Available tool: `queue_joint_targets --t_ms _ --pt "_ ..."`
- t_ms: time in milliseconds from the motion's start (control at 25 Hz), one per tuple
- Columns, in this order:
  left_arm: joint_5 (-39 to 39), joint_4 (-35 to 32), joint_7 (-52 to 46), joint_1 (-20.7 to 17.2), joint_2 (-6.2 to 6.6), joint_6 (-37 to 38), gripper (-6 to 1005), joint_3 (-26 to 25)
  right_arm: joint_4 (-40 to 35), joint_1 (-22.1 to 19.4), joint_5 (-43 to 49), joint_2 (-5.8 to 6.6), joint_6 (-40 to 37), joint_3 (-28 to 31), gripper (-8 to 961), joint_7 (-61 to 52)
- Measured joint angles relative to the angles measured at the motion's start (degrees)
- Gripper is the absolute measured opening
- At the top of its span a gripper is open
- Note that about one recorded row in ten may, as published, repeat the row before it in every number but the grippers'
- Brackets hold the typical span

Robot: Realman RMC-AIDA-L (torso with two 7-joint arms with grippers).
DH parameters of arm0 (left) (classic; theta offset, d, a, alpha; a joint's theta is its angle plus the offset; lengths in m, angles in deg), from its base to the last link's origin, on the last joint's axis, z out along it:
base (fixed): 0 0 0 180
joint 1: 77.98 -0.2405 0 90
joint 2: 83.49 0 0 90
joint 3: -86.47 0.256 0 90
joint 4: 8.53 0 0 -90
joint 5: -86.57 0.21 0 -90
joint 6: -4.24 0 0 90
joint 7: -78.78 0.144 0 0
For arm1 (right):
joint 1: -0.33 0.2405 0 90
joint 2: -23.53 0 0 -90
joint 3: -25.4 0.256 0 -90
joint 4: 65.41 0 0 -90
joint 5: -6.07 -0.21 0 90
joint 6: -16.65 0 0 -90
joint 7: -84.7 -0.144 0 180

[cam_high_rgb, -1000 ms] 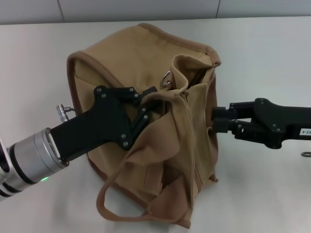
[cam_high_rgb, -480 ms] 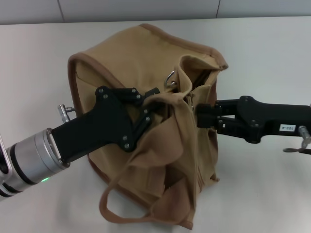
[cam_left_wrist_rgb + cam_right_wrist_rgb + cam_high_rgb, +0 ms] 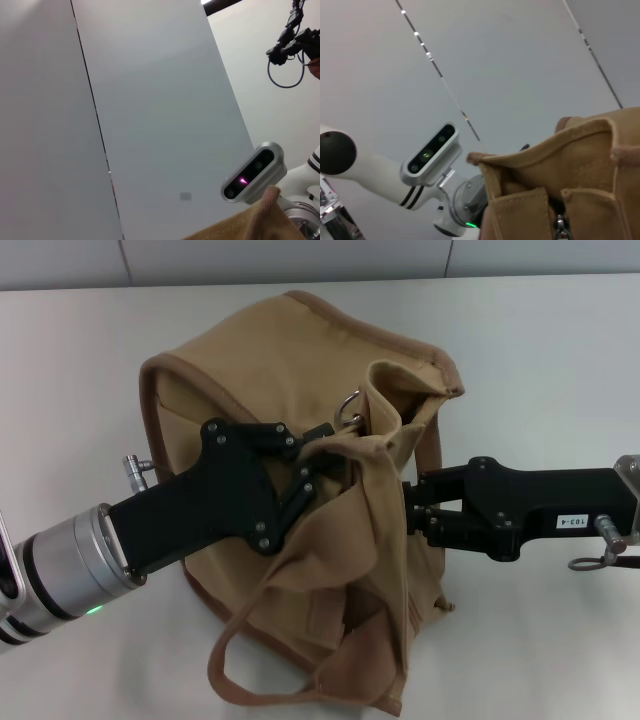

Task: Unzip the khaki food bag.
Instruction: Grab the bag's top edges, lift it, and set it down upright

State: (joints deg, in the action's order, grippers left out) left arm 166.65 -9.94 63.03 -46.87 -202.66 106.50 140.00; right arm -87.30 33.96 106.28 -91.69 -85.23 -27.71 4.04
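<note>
The khaki food bag [image 3: 260, 370] lies tilted on the white table [image 3: 550, 350], its top opening facing my right side. A metal ring [image 3: 348, 400] shows at its top edge and one handle loop [image 3: 215, 665] hangs toward the front. My left gripper [image 3: 318, 452] is shut on a fold of the bag's top edge. My right gripper [image 3: 408, 505] reaches in from the right, its tip pressed against the bag beside the zipper line. The right wrist view shows the bag [image 3: 580, 150] close up with the zipper pull [image 3: 561, 222]. A bag corner [image 3: 240, 227] shows in the left wrist view.
The bag sits in the middle of the table, with bare table surface behind it and to the right. The left arm's wrist camera housing [image 3: 430, 150] shows in the right wrist view. The right arm's housing [image 3: 250, 172] shows in the left wrist view.
My right gripper has moved left, from beside the bag to right against its zipper side. My left gripper keeps its hold and has barely shifted.
</note>
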Motion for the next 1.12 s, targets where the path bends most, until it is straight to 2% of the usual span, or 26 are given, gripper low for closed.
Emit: queue_joint_targets --t_ms 520,800,1120 --pt "-0.17 -0.01 0.02 0.36 0.00 -0.31 83 -0.01 0.01 0.43 0.08 0.01 -3.87 -1.25 319 1.10" --pt "-0.20 -0.01 0.02 0.59 0.00 -0.42 83 0.00 0.38 0.41 0.08 0.37 -0.32 -0.66 307 -0.40" --pt "-0.11 -0.01 0.02 1.05 0.00 -0.42 83 -0.01 0.10 0.63 0.03 0.05 0.29 -0.60 282 -0.89"
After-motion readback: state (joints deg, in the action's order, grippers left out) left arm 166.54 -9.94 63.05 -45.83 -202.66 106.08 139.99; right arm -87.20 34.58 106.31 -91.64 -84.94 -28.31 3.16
